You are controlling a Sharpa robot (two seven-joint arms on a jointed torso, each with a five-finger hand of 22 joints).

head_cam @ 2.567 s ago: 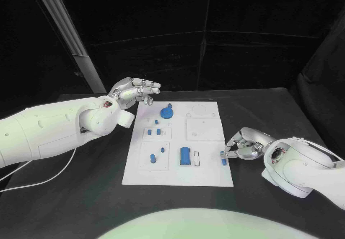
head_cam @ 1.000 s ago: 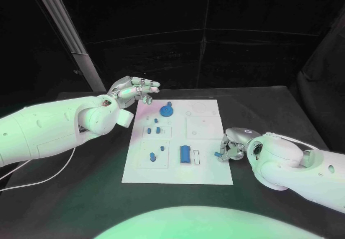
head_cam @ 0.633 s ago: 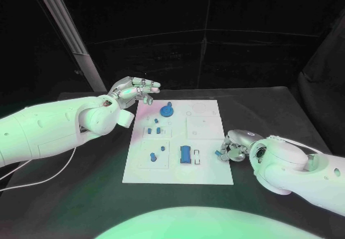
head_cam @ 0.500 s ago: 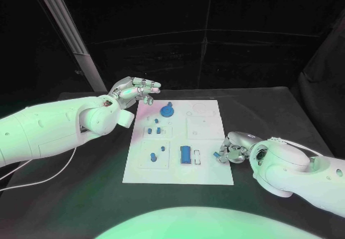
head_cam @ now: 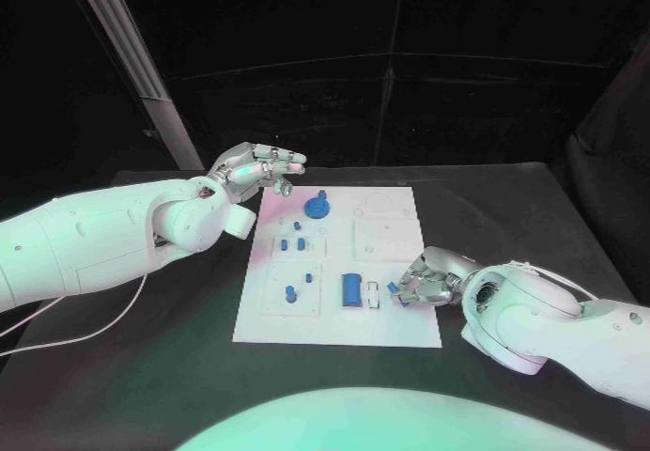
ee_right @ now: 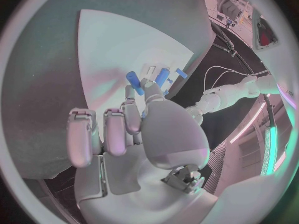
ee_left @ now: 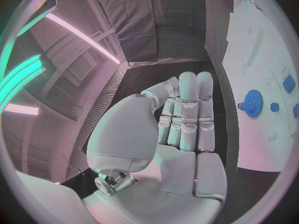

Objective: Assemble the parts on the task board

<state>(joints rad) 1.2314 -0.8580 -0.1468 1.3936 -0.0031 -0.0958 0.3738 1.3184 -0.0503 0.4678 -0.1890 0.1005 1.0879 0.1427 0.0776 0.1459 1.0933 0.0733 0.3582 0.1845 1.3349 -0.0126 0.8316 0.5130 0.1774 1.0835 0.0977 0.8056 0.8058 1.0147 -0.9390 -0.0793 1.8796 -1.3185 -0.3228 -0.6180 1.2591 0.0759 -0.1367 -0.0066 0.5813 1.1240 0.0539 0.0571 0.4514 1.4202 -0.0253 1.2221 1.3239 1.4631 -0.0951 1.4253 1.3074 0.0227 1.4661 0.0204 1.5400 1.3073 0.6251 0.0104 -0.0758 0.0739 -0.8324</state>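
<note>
The white task board lies mid-table. On it are a blue gear, a blue block and several small blue pegs, such as the peg near the left edge. My right hand is over the board's right edge, just right of the block, and pinches a small blue peg between thumb and fingertip. In the right wrist view that peg sits at the fingertips above the board. My left hand hovers off the board's far left corner, fingers extended and holding nothing.
The black table surrounds the board. A white cable trails on the table at the left. In the left wrist view the gear lies on the board to the right of the fingers.
My right hand has moved left with the small blue peg, from the board's right edge to just beside the blue block. The left hand has stayed where it was.
</note>
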